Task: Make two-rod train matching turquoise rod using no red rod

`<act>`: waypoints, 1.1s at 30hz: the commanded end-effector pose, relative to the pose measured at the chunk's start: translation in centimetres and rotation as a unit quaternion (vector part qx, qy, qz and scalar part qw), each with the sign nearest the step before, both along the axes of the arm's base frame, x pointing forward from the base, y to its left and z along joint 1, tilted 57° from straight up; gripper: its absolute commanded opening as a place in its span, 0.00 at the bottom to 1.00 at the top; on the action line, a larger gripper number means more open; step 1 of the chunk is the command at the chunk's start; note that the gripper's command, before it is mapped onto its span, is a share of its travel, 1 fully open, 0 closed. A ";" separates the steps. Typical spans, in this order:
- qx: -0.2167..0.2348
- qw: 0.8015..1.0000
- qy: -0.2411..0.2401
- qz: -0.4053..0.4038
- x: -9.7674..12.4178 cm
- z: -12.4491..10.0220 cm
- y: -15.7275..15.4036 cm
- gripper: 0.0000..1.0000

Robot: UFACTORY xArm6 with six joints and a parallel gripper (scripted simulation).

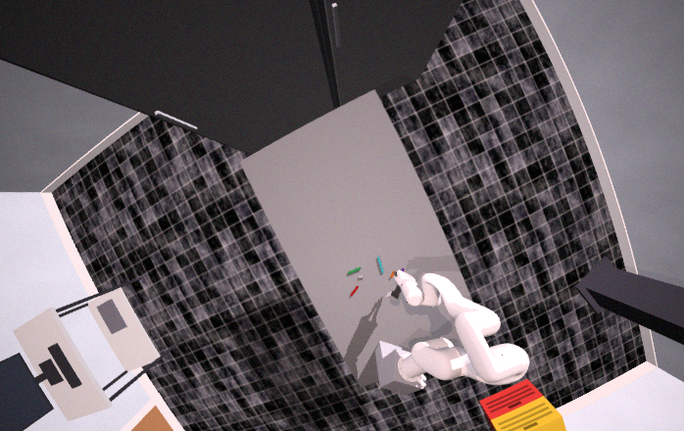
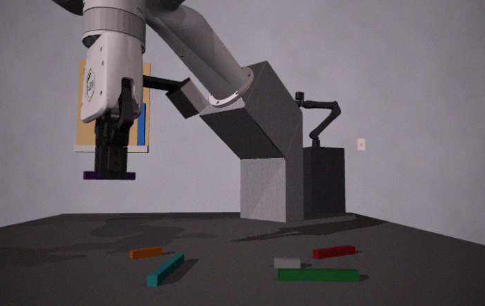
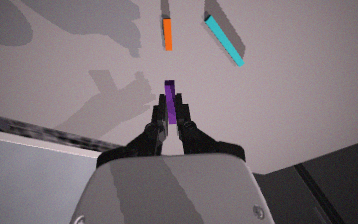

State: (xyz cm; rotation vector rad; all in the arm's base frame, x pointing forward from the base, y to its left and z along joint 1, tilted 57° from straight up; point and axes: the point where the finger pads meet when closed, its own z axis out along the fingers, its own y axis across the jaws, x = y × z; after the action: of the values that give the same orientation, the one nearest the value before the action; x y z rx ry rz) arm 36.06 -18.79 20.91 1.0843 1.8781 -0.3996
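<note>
My gripper (image 2: 111, 175) (image 3: 171, 103) is shut on the purple rod (image 2: 90, 175) (image 3: 170, 90) and holds it level, well above the table. In the wrist view the orange rod (image 3: 167, 35) (image 2: 146, 252) (image 1: 391, 275) lies flat beyond the purple rod's far end, turned nearly the same way. The turquoise rod (image 3: 225, 41) (image 2: 165, 270) (image 1: 380, 264) lies flat beside the orange rod, slanted to it, with a gap between them. No two rods on the table lie end to end.
The grey rod (image 2: 286, 263) (image 1: 360, 277) lies close to the green rod (image 2: 318, 275) (image 1: 354, 270). The red rod (image 2: 333, 252) (image 1: 354, 291) lies apart from them on the table (image 1: 328, 176). The arm's base stands at the table's end.
</note>
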 end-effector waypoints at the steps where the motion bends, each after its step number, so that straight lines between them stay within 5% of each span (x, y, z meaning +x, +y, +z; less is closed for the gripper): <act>1: 0.000 1.000 -0.001 0.000 0.0 0.1 0.0 0.04; 33: 0.004 1.000 0.003 -0.002 4.4 -4.4 -5.4 0.04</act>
State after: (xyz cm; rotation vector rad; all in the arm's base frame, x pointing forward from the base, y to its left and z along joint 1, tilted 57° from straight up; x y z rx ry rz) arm 40.23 -24.04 16.57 1.0965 1.8877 -0.4023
